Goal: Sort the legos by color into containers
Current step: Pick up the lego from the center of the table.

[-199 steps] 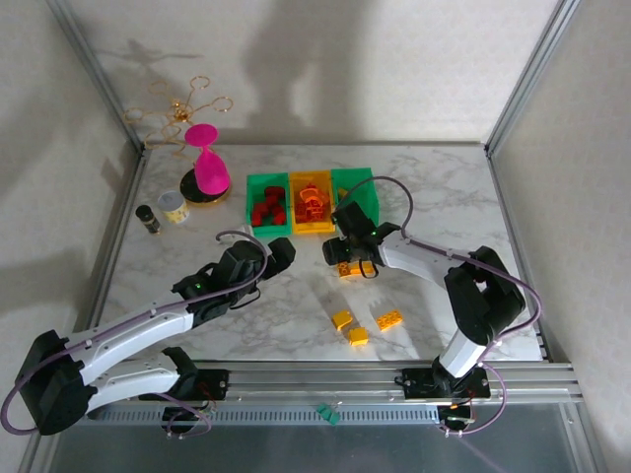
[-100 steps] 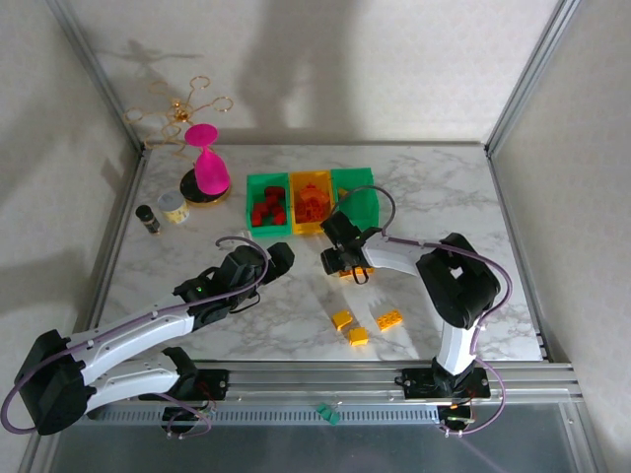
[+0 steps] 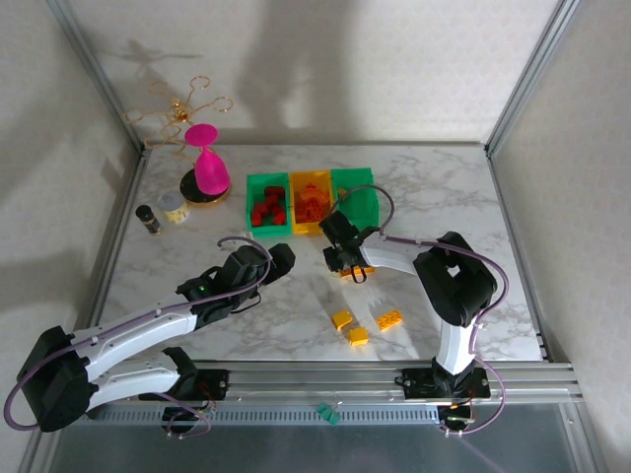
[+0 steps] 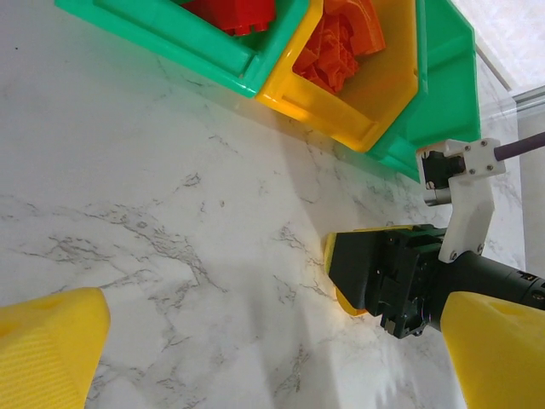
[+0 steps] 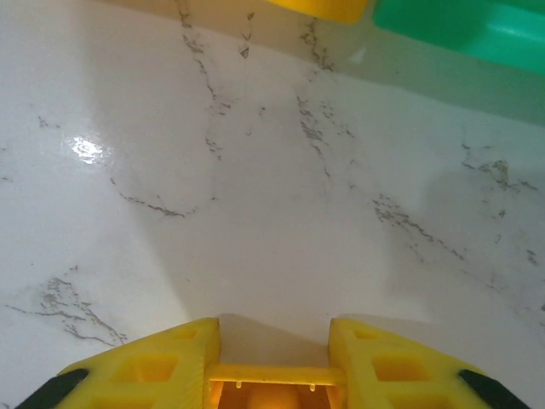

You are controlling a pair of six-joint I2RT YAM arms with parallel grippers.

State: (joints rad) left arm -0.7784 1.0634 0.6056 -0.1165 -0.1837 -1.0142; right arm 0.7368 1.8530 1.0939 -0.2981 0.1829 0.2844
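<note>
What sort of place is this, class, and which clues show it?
Probably a robotics lab test cell: two robot arms bolted to a metal rail, a marble-look table boxed by plain panels, and bins.

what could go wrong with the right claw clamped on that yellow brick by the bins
The yellow brick juts out past the right claw, so it may slip on lifting. The yellow bin holds orange bricks, inviting a wrong drop. The open left claw hovers close, risking a bump.

white marble table [image 3: 444,187] enclosed by pale, shadow-streaked walls [image 3: 394,59].
</note>
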